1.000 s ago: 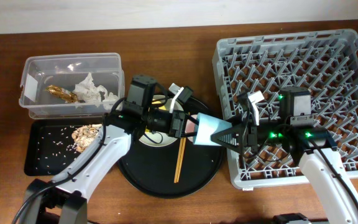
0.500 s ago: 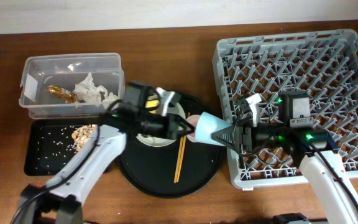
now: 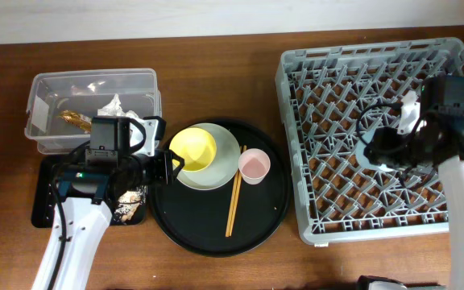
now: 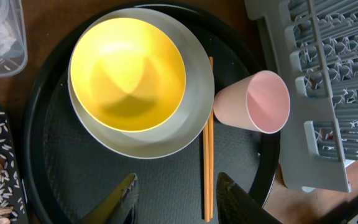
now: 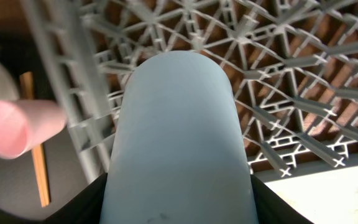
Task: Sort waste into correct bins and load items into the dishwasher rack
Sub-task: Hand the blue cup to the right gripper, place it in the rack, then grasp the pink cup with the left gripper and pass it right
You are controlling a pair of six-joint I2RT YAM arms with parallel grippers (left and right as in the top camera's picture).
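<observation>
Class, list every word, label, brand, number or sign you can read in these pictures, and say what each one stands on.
None: no text can be read in any view.
The dishwasher rack, clear tub, yellow bowl, pink cup and light-blue cup show no print.

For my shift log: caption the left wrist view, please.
Open left gripper above round black tray holding yellow bowl on grey-green plate, chopsticks and pink cup.
</observation>
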